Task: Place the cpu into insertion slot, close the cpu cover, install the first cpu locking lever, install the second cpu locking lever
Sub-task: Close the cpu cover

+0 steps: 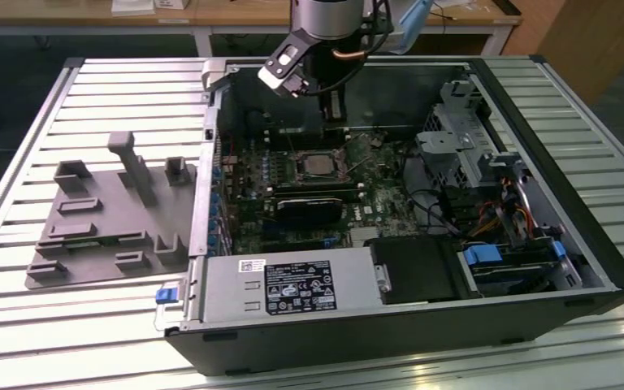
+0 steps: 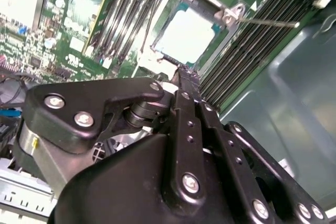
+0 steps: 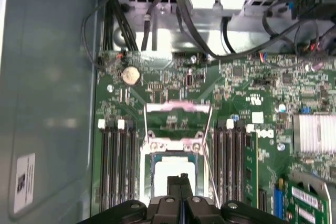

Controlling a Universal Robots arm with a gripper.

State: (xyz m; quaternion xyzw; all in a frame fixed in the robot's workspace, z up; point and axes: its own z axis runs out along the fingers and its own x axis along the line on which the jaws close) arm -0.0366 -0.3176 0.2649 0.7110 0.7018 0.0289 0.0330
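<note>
The cpu (image 3: 173,176) lies flat in the insertion slot (image 1: 318,165) on the green board, its metal top glaring bright; the second wrist view shows the cpu (image 2: 186,36) too. The cpu cover (image 3: 178,113), a thin silvery frame, seems to stand tilted up at the socket's far side. A thin wire locking lever (image 2: 269,23) sticks out free beside the socket; the first wrist view has that lever (image 3: 209,169) running along the socket's edge. My gripper (image 3: 180,181) hangs above the chip, shut, with nothing seen between the black fingers (image 2: 181,80). In the exterior view the gripper (image 1: 334,110) is over the case's rear part.
The open computer case (image 1: 572,187) lies on a slatted table. A black heatsink block (image 1: 306,207), a power supply (image 1: 290,288), a drive cage (image 1: 464,146) and cables surround the socket. Memory slots (image 3: 118,166) flank it. A grey fixture tray (image 1: 106,219) sits at the exterior view's left.
</note>
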